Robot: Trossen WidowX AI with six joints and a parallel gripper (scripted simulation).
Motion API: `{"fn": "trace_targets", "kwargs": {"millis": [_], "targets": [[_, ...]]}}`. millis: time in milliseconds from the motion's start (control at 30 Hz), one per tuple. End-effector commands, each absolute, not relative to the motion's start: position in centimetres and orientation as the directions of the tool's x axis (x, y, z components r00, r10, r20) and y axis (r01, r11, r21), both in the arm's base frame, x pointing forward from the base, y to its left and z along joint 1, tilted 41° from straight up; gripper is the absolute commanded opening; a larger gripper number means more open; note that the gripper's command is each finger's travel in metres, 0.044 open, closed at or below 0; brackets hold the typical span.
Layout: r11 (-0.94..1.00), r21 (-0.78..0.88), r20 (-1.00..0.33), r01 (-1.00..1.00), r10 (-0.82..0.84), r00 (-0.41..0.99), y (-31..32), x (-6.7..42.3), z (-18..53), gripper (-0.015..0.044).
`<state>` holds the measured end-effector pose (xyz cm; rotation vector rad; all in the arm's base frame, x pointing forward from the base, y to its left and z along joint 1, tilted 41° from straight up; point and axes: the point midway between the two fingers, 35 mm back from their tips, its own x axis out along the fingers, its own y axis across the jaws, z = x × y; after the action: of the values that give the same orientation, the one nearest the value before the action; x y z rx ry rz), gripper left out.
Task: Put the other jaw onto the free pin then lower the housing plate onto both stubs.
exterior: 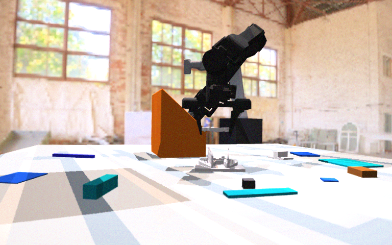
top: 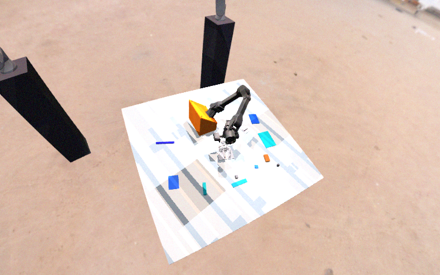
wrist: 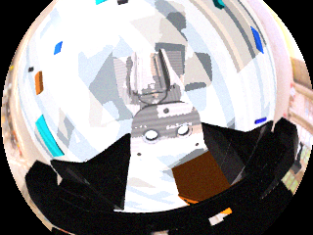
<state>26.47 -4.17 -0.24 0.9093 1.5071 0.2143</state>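
My gripper (exterior: 215, 131) (wrist: 166, 131) is shut on the housing plate (exterior: 219, 129) (wrist: 166, 120), a light grey plate with two round holes. The plate looks about level in the exterior view, clearly above the base, touching nothing below. The pale grey base (exterior: 236, 169) (top: 230, 157) stands on the table under it. Two upright jaws stand on the base: a left one (exterior: 210, 158) and a right one (exterior: 227, 162). In the wrist view the jaws lie just beyond the plate's rounded edge. Whether their teeth mesh cannot be told; the plate hides the near part of the base.
A tall orange wedge (top: 201, 119) (exterior: 179, 136) (wrist: 201, 178) stands close to the gripper, on its left in the exterior view. A low pale block (exterior: 280, 154) lies at the back right. A dark cube (exterior: 248, 183) and a cyan bar (exterior: 260, 192) lie in front of the base.
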Motion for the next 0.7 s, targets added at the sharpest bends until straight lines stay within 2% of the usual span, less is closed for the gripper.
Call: {"fn": "trace_targets", "kwargs": {"millis": [0,667], "targets": [[0.669,0.633,-0.755,0.39,0.645,0.119,-4.14,26.56,-0.21,0.0351],[0.669,0.633,-0.755,0.39,0.645,0.119,-3.78,26.75,0.13,0.0351]]}}
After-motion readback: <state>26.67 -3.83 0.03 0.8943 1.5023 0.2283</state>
